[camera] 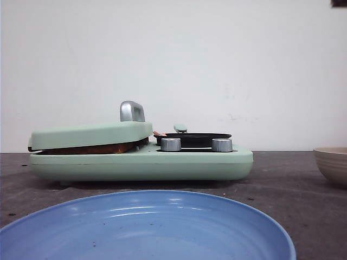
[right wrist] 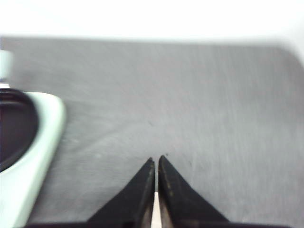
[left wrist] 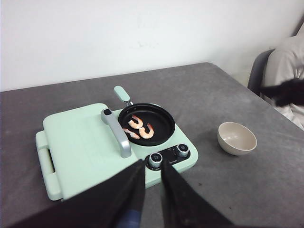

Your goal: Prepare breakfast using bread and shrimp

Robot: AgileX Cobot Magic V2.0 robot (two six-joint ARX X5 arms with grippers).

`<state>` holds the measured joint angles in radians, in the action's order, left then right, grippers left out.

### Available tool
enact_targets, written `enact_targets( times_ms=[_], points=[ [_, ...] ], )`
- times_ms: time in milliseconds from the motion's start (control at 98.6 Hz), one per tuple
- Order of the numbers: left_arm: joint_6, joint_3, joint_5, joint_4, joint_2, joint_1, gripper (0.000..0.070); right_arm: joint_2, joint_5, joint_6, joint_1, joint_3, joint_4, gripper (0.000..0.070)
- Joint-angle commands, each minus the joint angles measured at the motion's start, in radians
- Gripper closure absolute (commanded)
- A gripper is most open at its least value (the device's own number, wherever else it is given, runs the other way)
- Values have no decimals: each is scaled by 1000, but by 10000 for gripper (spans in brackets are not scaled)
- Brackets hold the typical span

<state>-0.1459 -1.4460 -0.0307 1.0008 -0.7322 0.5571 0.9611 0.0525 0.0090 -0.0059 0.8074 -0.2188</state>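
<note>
Hovering near the cooker's [left wrist: 90,147] knobs, the left gripper [left wrist: 151,173] is slightly parted and empty; three shrimp [left wrist: 137,128] lie beyond in the pan [left wrist: 164,124]. Bread [camera: 92,148] sits under the lid. The right gripper [right wrist: 156,164] is closed, empty.

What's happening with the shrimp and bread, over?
Left gripper slightly open, right gripper shut, both empty. Shrimp in pan. Bread under closed lid. Nothing blocking.

Grey table [camera: 293,184] with green cooker [camera: 141,162], beige bowl [camera: 332,162], blue plate [camera: 146,227].
</note>
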Motion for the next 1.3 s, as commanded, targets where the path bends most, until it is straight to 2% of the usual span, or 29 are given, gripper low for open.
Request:
enact_targets(
  times_ms=[0,162,345,578,1288],
  points=[
    [2,0,2,-24,-10,6,696,-101,0,-47,-1,-70,31,700],
    [2,34,3,-59,-18,6,696,-340,1,-47,-1,-211,70,700],
    [3,36,9,-58,-35,6,696,-468,2,-50,4,-235,58,700],
    [-1,36,8,-13,-39,6,696,-488,0,-32,6,-235,62,700],
    [1,35,10,-9,-11,-3,696,-488,0,-32,6,-235,61,700]
  ],
)
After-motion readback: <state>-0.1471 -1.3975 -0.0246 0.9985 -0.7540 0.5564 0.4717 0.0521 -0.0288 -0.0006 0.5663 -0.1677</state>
